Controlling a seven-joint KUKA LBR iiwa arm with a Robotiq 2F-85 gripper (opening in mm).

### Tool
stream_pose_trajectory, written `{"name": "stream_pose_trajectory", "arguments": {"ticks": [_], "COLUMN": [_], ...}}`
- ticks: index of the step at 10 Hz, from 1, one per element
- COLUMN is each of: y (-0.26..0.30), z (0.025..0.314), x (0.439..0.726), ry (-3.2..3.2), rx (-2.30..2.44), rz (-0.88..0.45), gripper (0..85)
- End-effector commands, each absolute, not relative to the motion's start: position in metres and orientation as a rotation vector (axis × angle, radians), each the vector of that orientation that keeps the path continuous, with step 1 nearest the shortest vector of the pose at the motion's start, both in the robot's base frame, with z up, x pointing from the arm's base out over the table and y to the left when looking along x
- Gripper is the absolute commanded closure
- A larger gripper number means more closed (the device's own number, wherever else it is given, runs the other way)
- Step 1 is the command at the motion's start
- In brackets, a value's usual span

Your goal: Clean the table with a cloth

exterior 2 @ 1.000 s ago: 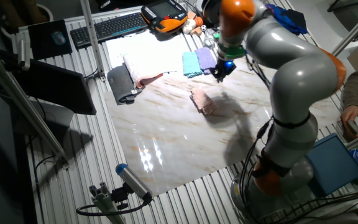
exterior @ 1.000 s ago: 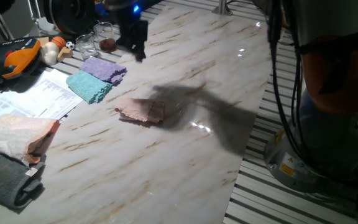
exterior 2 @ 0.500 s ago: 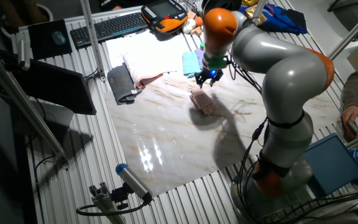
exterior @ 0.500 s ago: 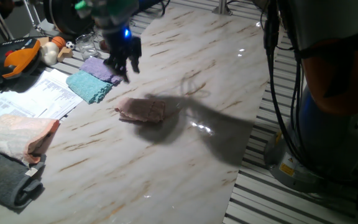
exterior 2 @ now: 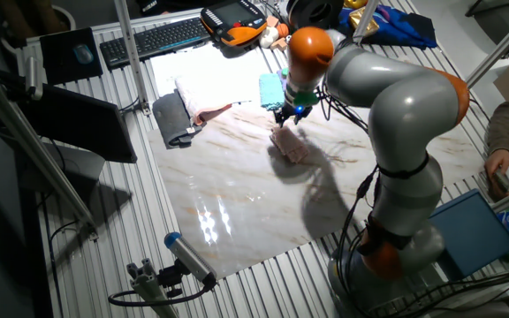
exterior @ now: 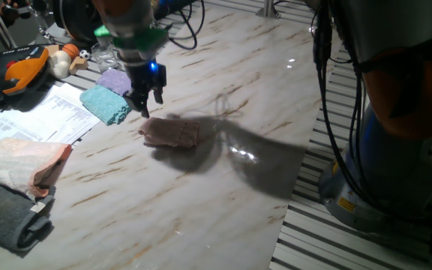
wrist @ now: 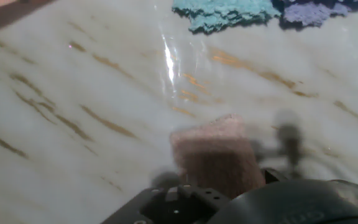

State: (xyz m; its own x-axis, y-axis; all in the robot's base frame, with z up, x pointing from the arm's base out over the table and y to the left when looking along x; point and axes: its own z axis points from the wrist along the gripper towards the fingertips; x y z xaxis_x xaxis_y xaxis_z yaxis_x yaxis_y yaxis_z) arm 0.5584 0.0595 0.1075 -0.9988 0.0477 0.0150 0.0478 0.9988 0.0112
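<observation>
While gripper (exterior: pixel 144 103) hovers just beside cloth (exterior: pixel 172 133), jaws well parted, empty: centre over cloth, descend straight, pinch folded top, avoid scraping table (exterior: pixel 223 187).

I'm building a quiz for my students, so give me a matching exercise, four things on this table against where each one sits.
Things:
1. pink cloth
2. teal cloth
3. grey cloth
4. tool

Places:
A. at the table's near-left corner in the fixed view with the papers
B. in the air just above the pink cloth
C. beside the purple cloth
D. mid-table, alone on the marble

Pairs: 1-D, 2-C, 3-A, 4-B
</observation>
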Motion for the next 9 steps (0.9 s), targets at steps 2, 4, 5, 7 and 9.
{"name": "stream_pose_trajectory", "arguments": {"ticks": [2, 4, 5, 7, 9], "y": [0.0601, 0.0601, 0.0601, 0.0601, 0.0596], "z": [0.0796, 0.0796, 0.0796, 0.0796, 0.0779], "x": [0.5586, 0.5586, 0.5586, 0.5586, 0.5577], "ry": [-3.103, -3.030, -3.008, -3.014, -3.029], "rx": [-0.053, 0.008, 0.017, 0.037, 0.048], "rz": [-0.032, 0.005, 0.032, 0.042, 0.023], "gripper": [17.0, 17.0, 34.0, 34.0, 34.0]}}
